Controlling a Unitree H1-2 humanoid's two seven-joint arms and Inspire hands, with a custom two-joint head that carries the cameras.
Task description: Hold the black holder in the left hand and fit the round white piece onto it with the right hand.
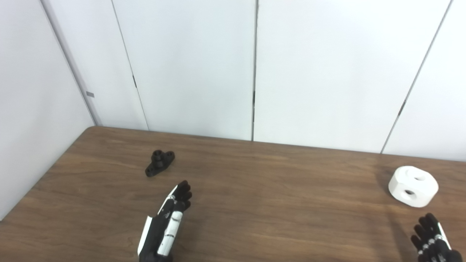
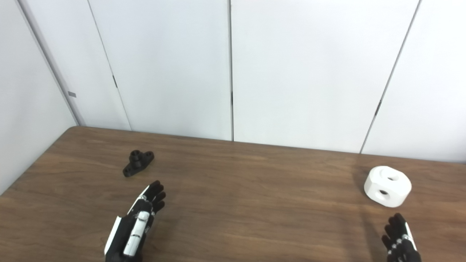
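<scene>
Left eye view: one small black plastic holder (image 1: 160,163) near brown wooden counter's (image 1: 262,182) far-left corner; one round white plastic piece (image 1: 413,186) at right edge. Left robot hand (image 1: 165,225), right robot hand (image 1: 433,240): fingers apart, empty.

The left hand (image 1: 165,225) is black and white. Its fingers (image 1: 184,193) are black all the way to their rounded tips. A long white piece runs down the side of the hand, like a white stick, with thin dark lines across it. Another white plate sits on the outer edge, shaped a bit like a shield. Small silver spots show where the fingers meet the hand.

The right hand (image 1: 433,238) looks the same kind. Its fingers (image 1: 424,227) are black and bumpy, with little silver dots in a row near their base. A thin white strip runs along its outer edge. Only part of this hand shows, down in the corner.
</scene>
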